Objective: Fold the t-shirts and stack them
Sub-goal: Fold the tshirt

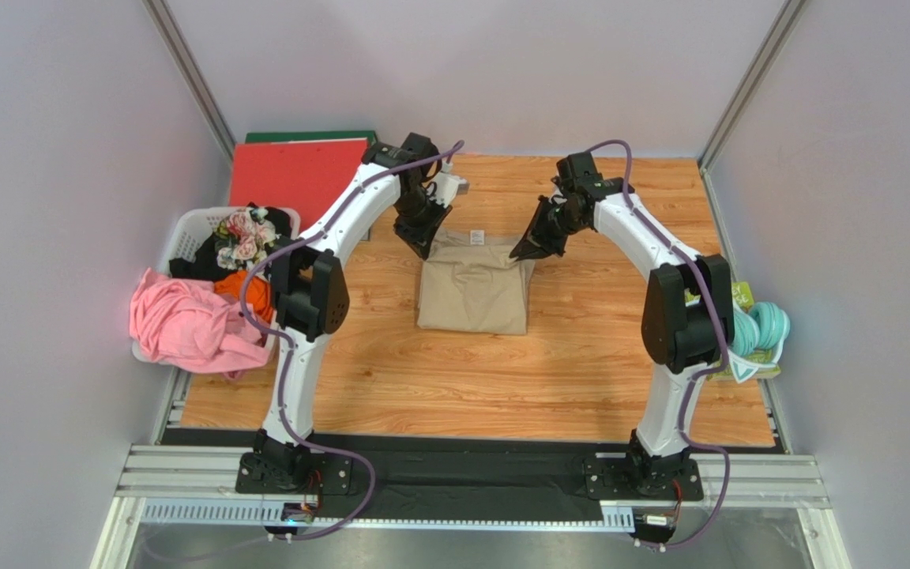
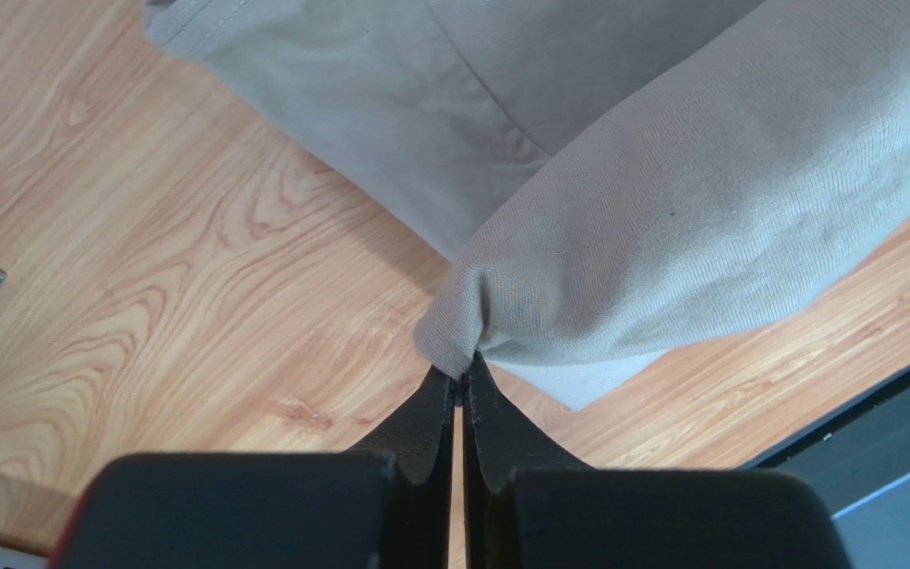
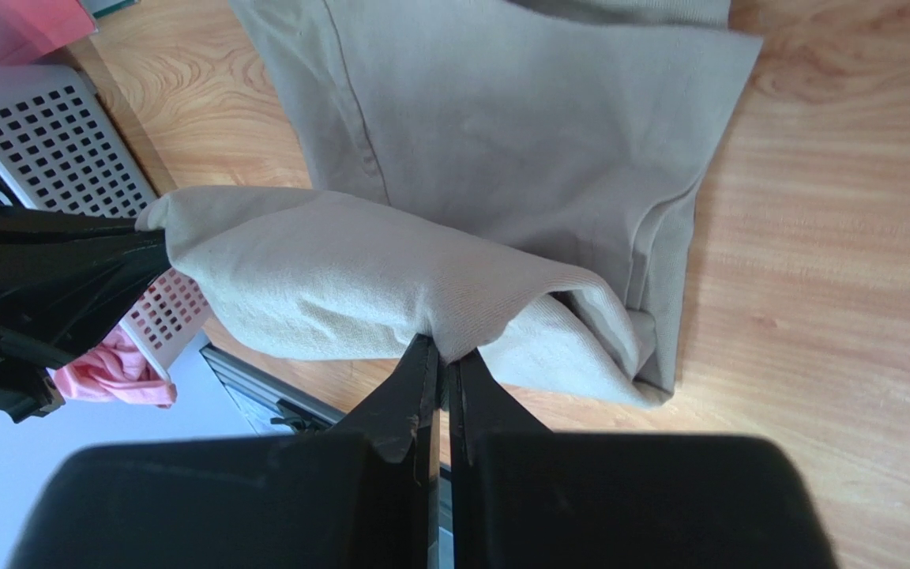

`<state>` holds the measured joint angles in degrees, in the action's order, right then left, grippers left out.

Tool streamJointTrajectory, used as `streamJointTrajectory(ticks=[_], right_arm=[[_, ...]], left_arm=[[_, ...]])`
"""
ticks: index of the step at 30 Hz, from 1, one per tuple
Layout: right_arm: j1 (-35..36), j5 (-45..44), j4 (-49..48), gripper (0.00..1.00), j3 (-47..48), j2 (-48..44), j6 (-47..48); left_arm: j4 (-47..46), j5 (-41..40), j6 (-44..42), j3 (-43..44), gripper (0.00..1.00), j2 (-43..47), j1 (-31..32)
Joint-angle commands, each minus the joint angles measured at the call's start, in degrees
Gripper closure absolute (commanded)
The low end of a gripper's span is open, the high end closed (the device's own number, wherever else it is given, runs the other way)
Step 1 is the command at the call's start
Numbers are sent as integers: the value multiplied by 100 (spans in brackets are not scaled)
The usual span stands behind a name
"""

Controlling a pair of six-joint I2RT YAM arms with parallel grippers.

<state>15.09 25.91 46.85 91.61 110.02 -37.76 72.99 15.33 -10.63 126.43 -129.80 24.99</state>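
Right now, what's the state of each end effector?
left end effector: closed, pinching a corner of the tan t-shirt.
right end effector: closed, pinching another edge of the same t-shirt.

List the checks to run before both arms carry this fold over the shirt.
1. Left gripper shut on a corner of the tan t-shirt: ok.
2. Right gripper shut on the other corner: ok.
3. Held edge lifted off the wooden table, spanning both grippers: ok.
4. Rest of the shirt lying flat: ok.
5. Nothing lying on the shirt where the fold would land: ok.
6. Every cloth layer caught in each pinch: cannot tell.
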Motion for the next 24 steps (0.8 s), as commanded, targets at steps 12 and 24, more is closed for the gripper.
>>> streamJointTrajectory(ticks=[12,24], right_arm=[[-279,353,-238,100,1280,1039,23],[-428,336,-317,100,1473,1443,5]], left_arm=[[-267,-294,44,681,100,-379,-153],[-584,-496,35,1455,100,-1179,-153]])
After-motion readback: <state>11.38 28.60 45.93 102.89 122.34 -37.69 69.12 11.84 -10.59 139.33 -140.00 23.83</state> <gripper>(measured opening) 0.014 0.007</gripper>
